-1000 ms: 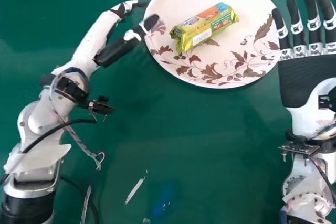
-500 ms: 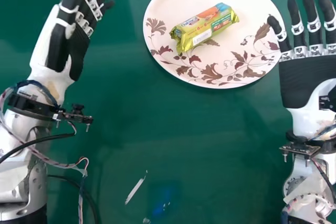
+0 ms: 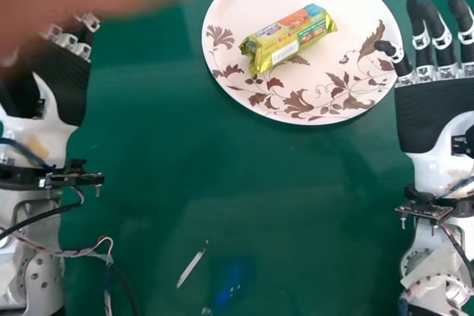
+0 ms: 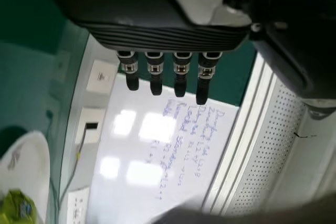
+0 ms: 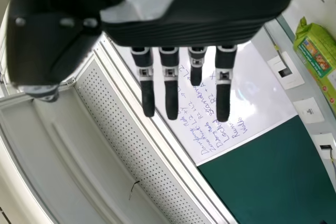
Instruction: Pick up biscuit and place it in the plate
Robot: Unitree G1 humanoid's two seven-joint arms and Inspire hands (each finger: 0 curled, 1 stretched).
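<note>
Head view, and your biscuit packet lies slantwise in the plate, its yellow-green and orange wrapper resting on the white surface, above much of the brown floral print. Its left end lies nearer you than its right end. The plate sits on the green table, between your two hands and toward the far side.

Your left hand is at the left, well apart from the packet, its fingertips hidden there. The left wrist view shows its fingers straight and slightly apart, pinching nothing, the thumb held out to the side.

Your right hand is opposite, palm up, fingers extended with gaps between them and gripping nothing. The one nearest the plate bends a little toward it and overlaps the rim from above; you cannot tell from this angle whether they touch. The right wrist view shows the packet beyond the hand, well apart from its fingers.

Near you on the table lies a thin white scrap. A whiteboard bearing handwriting is pictured past the fingers in both wrist views, beside a perforated panel.
</note>
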